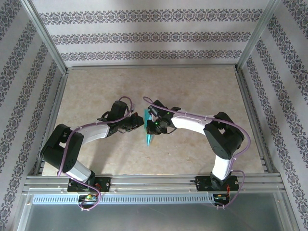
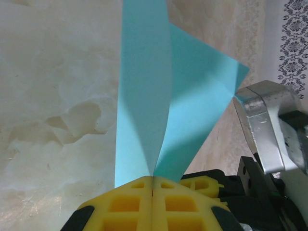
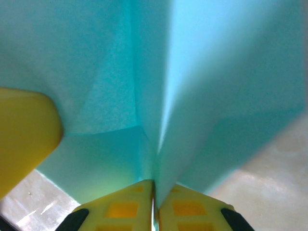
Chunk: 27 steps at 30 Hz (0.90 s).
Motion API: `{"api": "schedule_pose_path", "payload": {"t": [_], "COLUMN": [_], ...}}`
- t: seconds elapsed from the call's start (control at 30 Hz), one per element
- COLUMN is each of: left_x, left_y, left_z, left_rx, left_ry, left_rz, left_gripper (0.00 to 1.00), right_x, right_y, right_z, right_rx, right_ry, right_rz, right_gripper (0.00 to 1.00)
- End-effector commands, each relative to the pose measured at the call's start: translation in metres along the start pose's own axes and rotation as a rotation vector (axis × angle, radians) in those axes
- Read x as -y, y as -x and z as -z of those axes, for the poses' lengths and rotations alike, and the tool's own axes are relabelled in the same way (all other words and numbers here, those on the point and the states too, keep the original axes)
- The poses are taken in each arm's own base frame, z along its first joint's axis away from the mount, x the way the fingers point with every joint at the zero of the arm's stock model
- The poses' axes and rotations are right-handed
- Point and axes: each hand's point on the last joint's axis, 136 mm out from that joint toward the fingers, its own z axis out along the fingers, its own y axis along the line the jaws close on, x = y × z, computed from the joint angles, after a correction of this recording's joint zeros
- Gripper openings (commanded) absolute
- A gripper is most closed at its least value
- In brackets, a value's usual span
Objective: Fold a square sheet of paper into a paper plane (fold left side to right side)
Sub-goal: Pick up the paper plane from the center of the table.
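The square sheet of paper is folded into a slim teal paper plane (image 1: 148, 129) with lengthwise creases, held up off the table between the two arms. My left gripper (image 1: 140, 123) is shut on it from the left. In the left wrist view two teal flaps of the plane (image 2: 144, 96) fan up from between its closed yellow fingers (image 2: 130, 204). My right gripper (image 1: 154, 126) is shut on the plane from the right. In the right wrist view the folded paper (image 3: 221, 91) rises out of its closed jaws, at the right gripper (image 3: 154, 190).
The beige table (image 1: 96, 91) lies under the grippers, with a metal frame rail (image 1: 154, 182) along the near edge and patterned walls around. The right arm's silver housing (image 2: 262, 125) sits close beside the left fingers, and a left yellow finger (image 3: 24, 134) shows beside the paper.
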Motion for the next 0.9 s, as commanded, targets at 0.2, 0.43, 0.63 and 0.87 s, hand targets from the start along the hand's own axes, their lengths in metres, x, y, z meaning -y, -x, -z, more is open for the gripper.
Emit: {"api": "schedule_pose_path", "payload": {"t": [0.2, 0.43, 0.63, 0.87], "left_x": [-0.001, -0.007, -0.024, -0.039], "left_y": [0.002, 0.021, 0.021, 0.007], "left_z": [0.012, 0.065, 0.105, 0.115], "left_rx": [0.022, 0.139, 0.199, 0.2], "left_ry": [0.055, 0.108, 0.194, 0.212], "left_rz": [-0.052, -0.076, -0.087, -0.064], "left_gripper": [0.28, 0.51, 0.55, 0.56], "right_x": [-0.003, 0.021, 0.045, 0.052], "right_y": [0.017, 0.042, 0.077, 0.116], "right_z": [0.022, 0.041, 0.049, 0.048], "right_rx": [0.069, 0.068, 0.07, 0.053], "right_ry": [-0.043, -0.21, -0.363, -0.42], "right_rz": [0.016, 0.036, 0.028, 0.015], "right_gripper": [0.07, 0.07, 0.08, 0.08]}}
